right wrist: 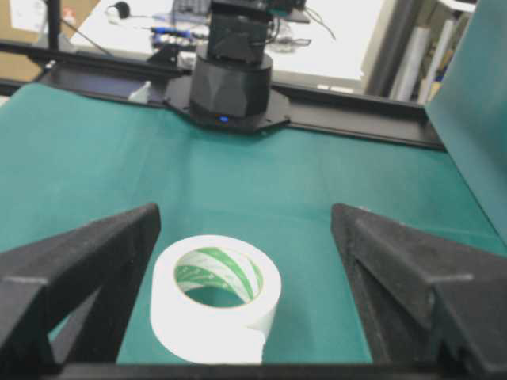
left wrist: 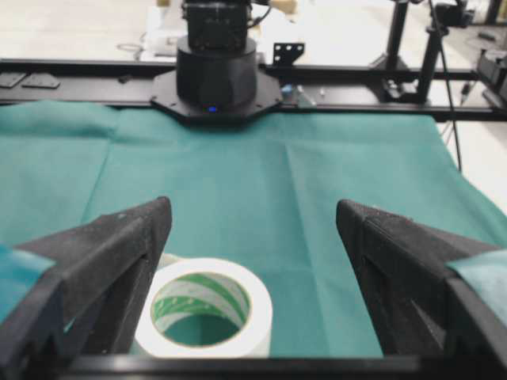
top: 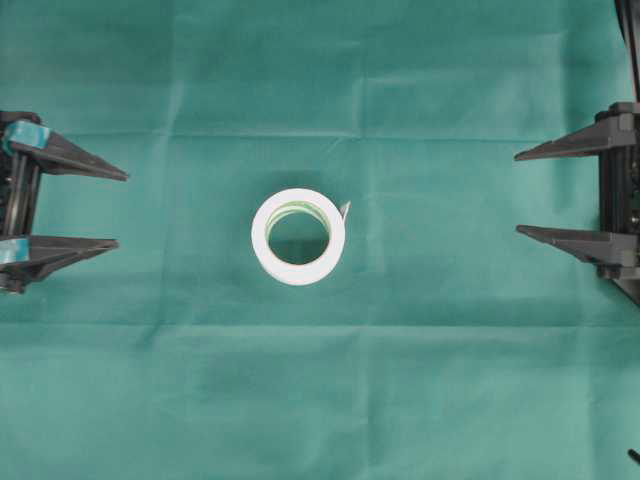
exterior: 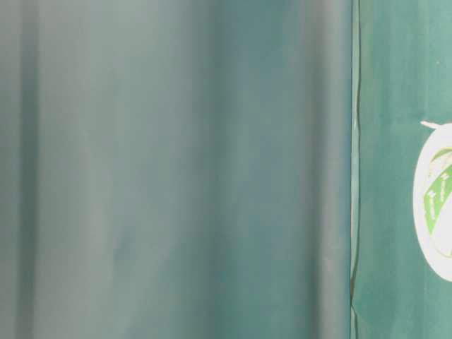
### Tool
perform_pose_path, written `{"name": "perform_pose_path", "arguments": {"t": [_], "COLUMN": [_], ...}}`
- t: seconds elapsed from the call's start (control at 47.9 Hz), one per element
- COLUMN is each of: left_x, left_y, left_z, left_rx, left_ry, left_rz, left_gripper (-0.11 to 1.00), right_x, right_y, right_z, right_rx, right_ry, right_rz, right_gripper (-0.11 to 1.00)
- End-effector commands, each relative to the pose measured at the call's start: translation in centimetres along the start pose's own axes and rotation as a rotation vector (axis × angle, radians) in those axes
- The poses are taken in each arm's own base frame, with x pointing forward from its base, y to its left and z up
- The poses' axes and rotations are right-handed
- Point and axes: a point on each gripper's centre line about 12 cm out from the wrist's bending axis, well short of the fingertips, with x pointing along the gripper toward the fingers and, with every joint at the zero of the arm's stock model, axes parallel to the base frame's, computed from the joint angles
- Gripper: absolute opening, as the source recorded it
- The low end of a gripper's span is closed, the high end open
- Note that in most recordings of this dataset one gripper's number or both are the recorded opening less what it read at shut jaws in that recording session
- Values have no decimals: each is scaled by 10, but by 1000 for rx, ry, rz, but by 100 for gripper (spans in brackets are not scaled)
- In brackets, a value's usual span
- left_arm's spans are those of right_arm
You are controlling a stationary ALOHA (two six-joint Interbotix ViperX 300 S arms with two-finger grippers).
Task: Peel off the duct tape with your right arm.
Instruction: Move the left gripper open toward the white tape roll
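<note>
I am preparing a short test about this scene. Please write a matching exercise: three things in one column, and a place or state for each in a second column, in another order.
Column one:
1. tape roll
2. left gripper
3. cloth

Column two:
A. green, covers the table
B. open, at the left edge in the overhead view
C. white, lies flat in the middle

Pairs: 1-C, 2-B, 3-A

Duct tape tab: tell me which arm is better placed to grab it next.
Right. The duct tape lies flat mid-cloth, its loose tab on the side facing the right gripper. Both grippers are open and empty; the left gripper faces the tabless side.
</note>
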Motion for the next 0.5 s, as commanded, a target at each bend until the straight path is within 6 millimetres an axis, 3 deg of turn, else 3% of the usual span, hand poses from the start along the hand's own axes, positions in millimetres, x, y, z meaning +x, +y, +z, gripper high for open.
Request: {"name": "perform_pose_path", "arguments": {"t": [0.0,0.167,0.355,0.481], "left_x": [11,24,39,48], "left_y": [-1,-2,-6,-7], "left_z": [10,8,7,5], "left_rx": [0,0,3,3], "left_ry": [-29,-12,15,30], "left_rz": [-3,-8,-23,-24], "left_gripper": [98,98,98,98], "right_x": [2,2,0,-1], "right_y": [0,-1,-2,-2], "right_z": [3,3,-1,-5], "right_rx": [0,0,-2,-2], "right_ry": [-11,-18,-12,-3], "right_rz": [-1,-7,-9,-9], "right_gripper": [84,77,24,1]}}
